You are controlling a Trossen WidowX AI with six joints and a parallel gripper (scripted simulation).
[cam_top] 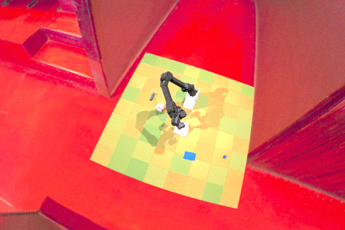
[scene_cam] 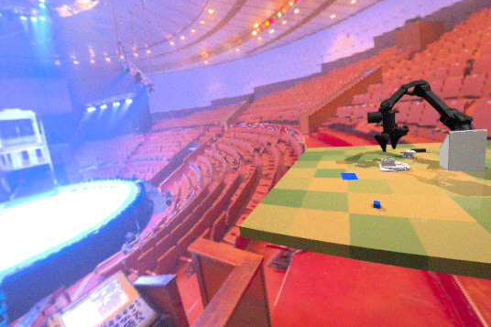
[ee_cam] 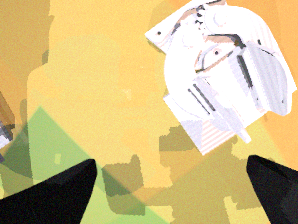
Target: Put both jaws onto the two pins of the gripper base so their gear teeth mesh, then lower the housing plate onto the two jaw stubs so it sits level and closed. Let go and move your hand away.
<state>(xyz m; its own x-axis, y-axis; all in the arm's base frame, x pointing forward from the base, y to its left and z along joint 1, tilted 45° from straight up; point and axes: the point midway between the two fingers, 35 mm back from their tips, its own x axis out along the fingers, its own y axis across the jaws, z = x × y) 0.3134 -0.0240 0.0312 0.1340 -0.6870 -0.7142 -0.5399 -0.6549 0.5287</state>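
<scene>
The white gripper base [cam_top: 184, 131] [ee_cam: 191, 134] lies on the table. Two white jaws lie on it: one jaw [ee_cam: 176, 75] on the left and one jaw [ee_cam: 274, 82] on the right in the wrist view, their fingers pointing down in that view. Their toothed ends face each other near the top, and the teeth appear to meet; the exact fit is too small to judge. A small white piece, apparently the housing plate [cam_top: 159, 107] [scene_cam: 408, 153], lies apart from the base. My gripper [scene_cam: 388, 148] [ee_cam: 172, 166] is wide open and empty, above the table beside the base.
A blue flat rectangle [cam_top: 190, 156] [scene_cam: 349, 176] and a small blue cube [cam_top: 224, 156] [scene_cam: 376, 204] lie on the table. A dark bar [cam_top: 152, 96] [scene_cam: 419, 150] lies beyond the white piece. The arm stands at a pale block [cam_top: 190, 103] [scene_cam: 466, 151].
</scene>
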